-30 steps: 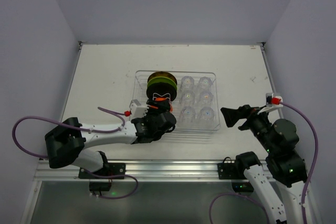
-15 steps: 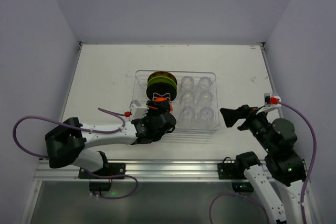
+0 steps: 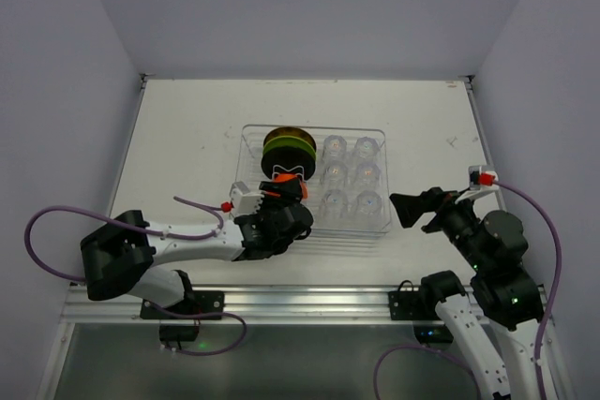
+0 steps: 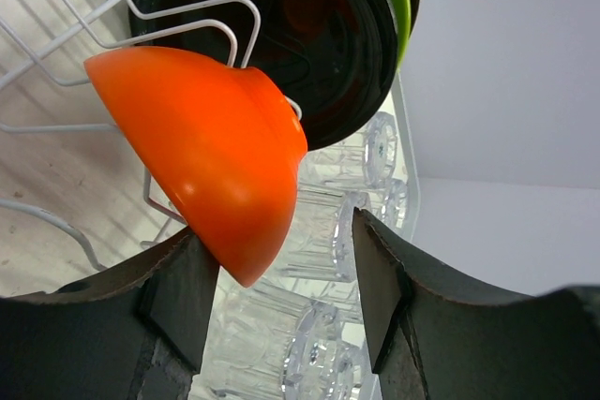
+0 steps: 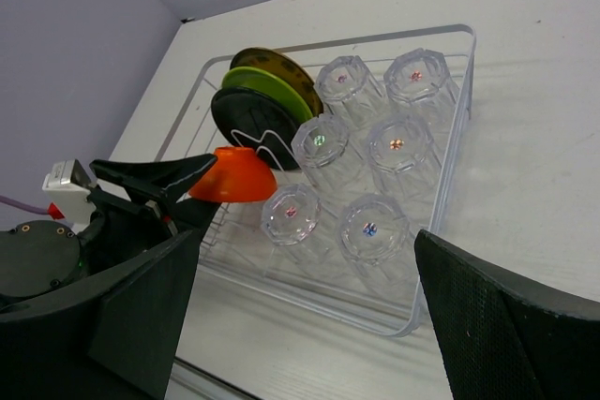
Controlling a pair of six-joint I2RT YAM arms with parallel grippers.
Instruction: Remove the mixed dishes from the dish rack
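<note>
- Top external view: the dish rack [image 3: 315, 128] is set at the middle of the white table [image 3: 187, 138]. In its left part three plates are stood on edge: the yellow plate [image 3: 286, 133] farthest, then a green plate [image 3: 286, 144], then a black plate [image 3: 286, 162]. The orange bowl [image 3: 284, 178] is seen just on the near side of the black plate, at the tip of the left gripper [image 3: 289, 192]. Six glass cups [image 3: 352, 175] are ranged in the rack's right part. The right gripper [image 3: 412, 208] is held just right of the rack's near right corner, spread wide around nothing.
- Left wrist view: the bowl is tilted among white wire dividers [image 4: 187, 16]. Its lower edge is placed between the parted jaws, close against one finger [image 4: 178, 297], with a clear gap to the other finger [image 4: 380, 278]; it is not pinched.
- Right wrist view: the right gripper's own fingers [image 5: 506, 325] are seen far apart, with the rack, the bowl and the cups beyond them.
</note>
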